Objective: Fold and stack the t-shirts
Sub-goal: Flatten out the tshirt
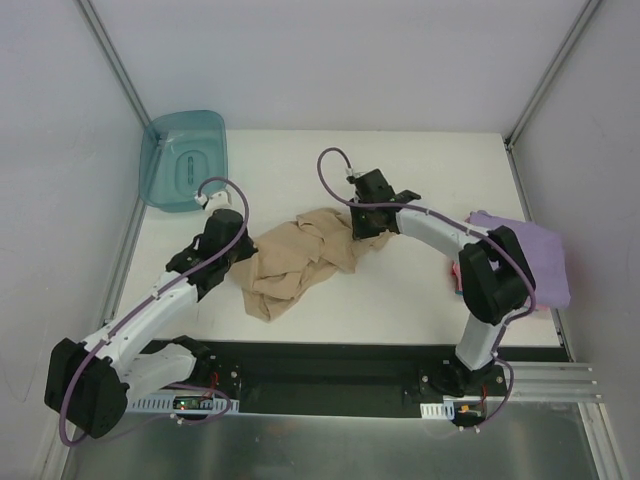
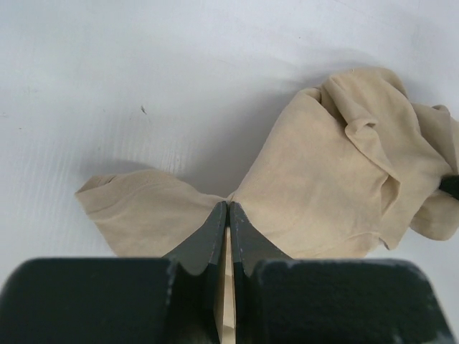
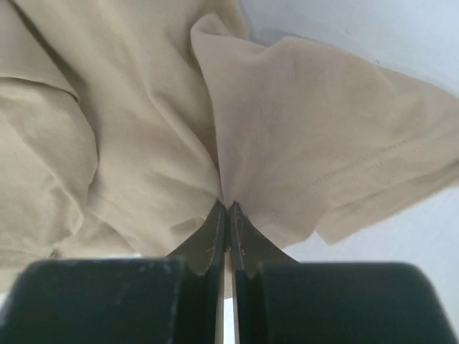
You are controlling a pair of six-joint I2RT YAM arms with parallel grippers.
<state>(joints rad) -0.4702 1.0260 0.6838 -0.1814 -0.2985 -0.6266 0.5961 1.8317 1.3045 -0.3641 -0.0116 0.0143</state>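
The tan t-shirt [image 1: 300, 255] lies crumpled in the middle of the table, stretched between my two grippers. My left gripper [image 1: 240, 252] is shut on its left edge; in the left wrist view the jaws [image 2: 227, 206] pinch the tan cloth [image 2: 344, 172]. My right gripper [image 1: 362, 228] is shut on the shirt's right end; in the right wrist view the jaws [image 3: 227, 208] pinch the cloth [image 3: 143, 107] near a hemmed sleeve. The lavender t-shirt [image 1: 535, 250] lies folded at the right edge, with a bit of the pink t-shirt [image 1: 457, 276] showing under it behind my right arm.
A teal translucent tub [image 1: 185, 160] stands at the back left corner. White walls and metal frame posts enclose the table [image 1: 400, 300]. The right arm's elbow [image 1: 490, 275] stands over the folded stack.
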